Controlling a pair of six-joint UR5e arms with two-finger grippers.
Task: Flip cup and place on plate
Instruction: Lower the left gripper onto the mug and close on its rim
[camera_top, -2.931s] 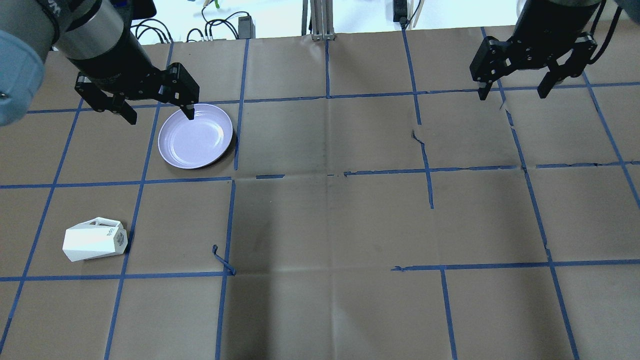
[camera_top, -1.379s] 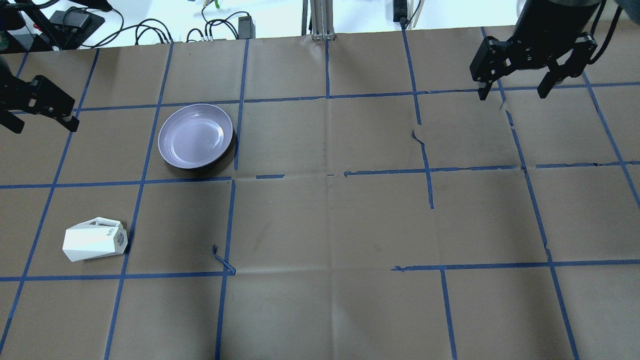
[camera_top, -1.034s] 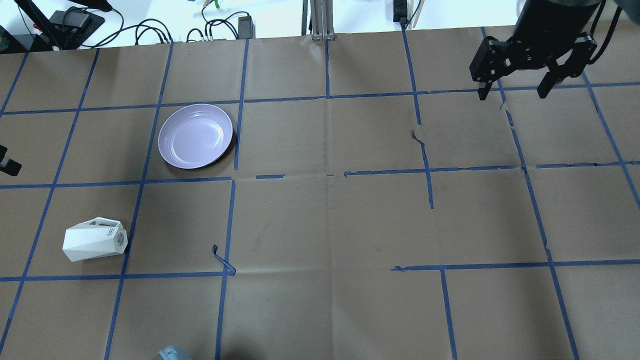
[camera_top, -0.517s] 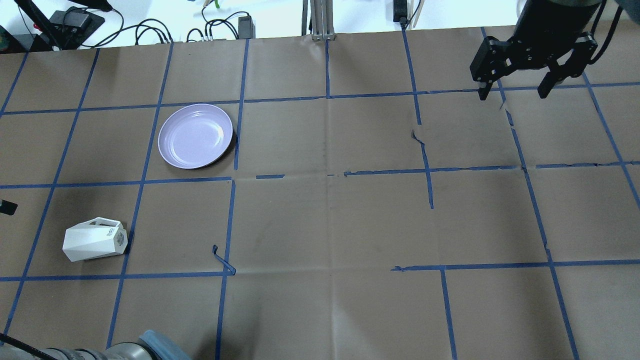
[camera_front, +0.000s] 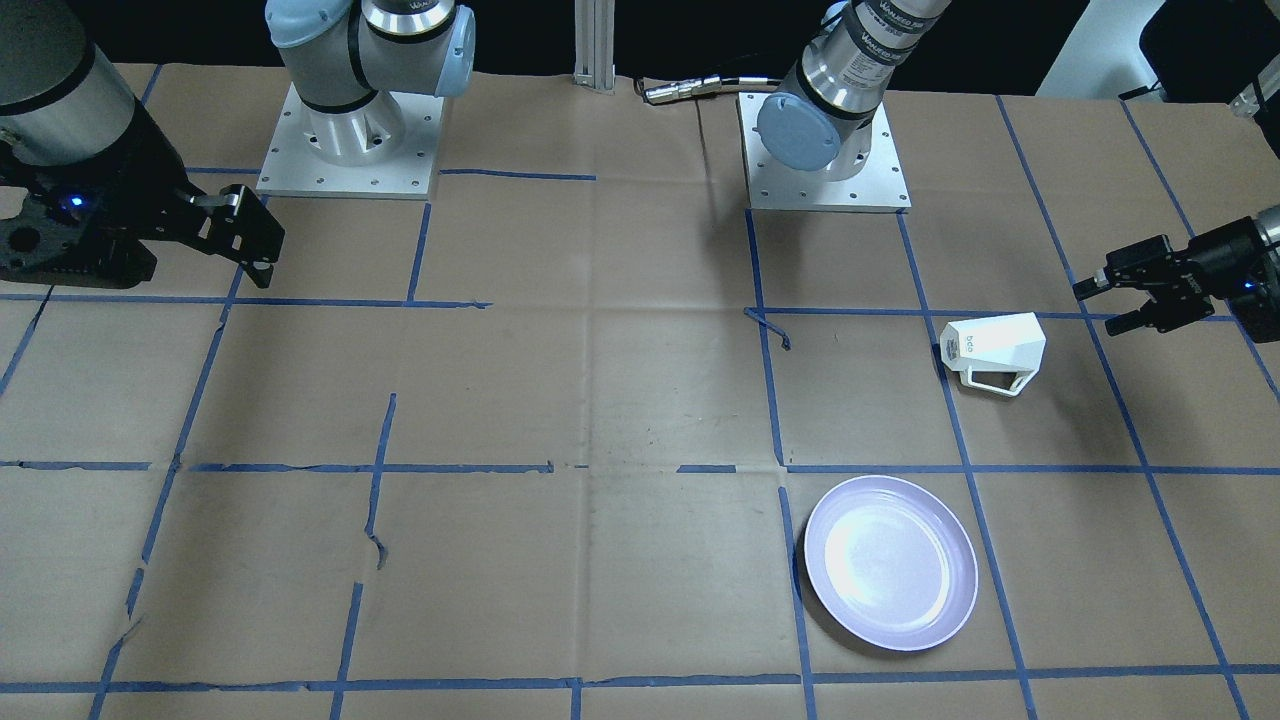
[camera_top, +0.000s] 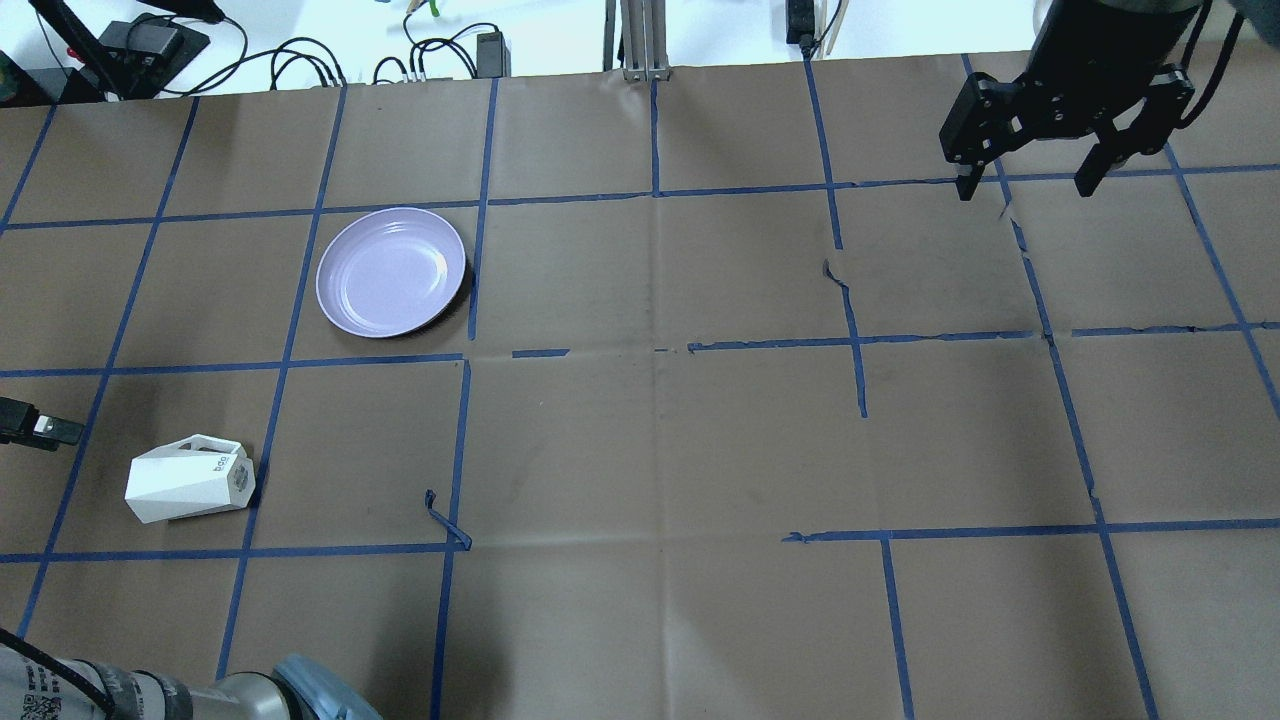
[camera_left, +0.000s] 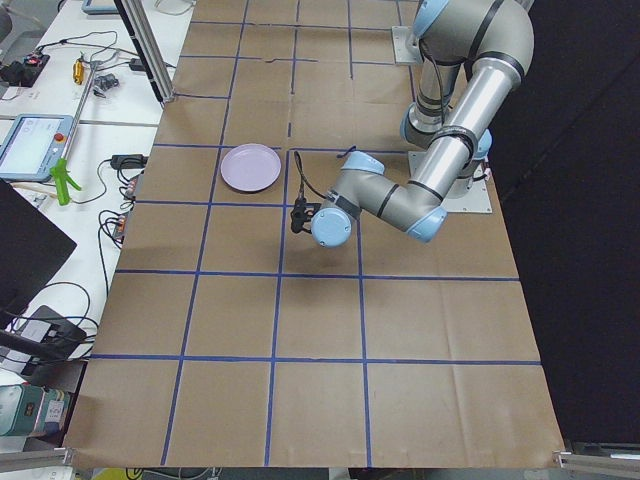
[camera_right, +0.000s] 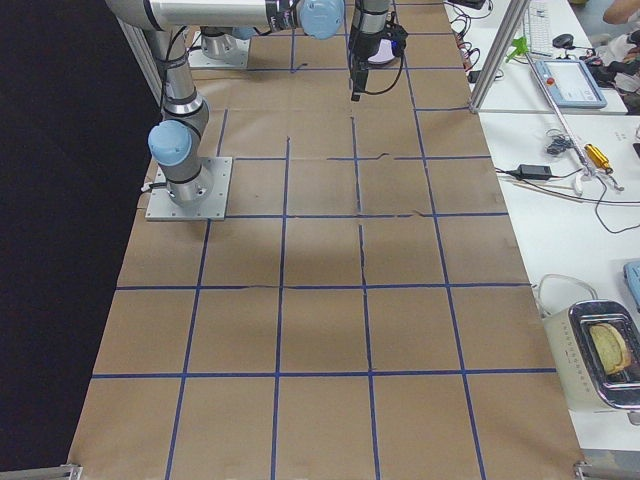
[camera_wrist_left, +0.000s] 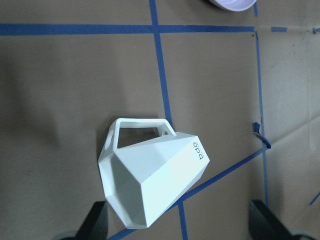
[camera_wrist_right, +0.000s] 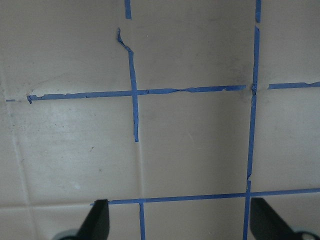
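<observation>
Since earlier, the left gripper (camera_front: 1096, 308) has swung from the plate (camera_front: 890, 562) toward the toppled cup (camera_front: 992, 350), jaws spread, empty; the right gripper (camera_top: 1023, 189) has stayed still, also open and empty.

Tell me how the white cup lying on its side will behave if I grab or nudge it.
The cup looks rigid, thin-walled, probably light. Its flat facets should keep it from rolling, though a nudge may slide it on the paper. The thin open handle looks fragile; avoid squeezing there.
</observation>
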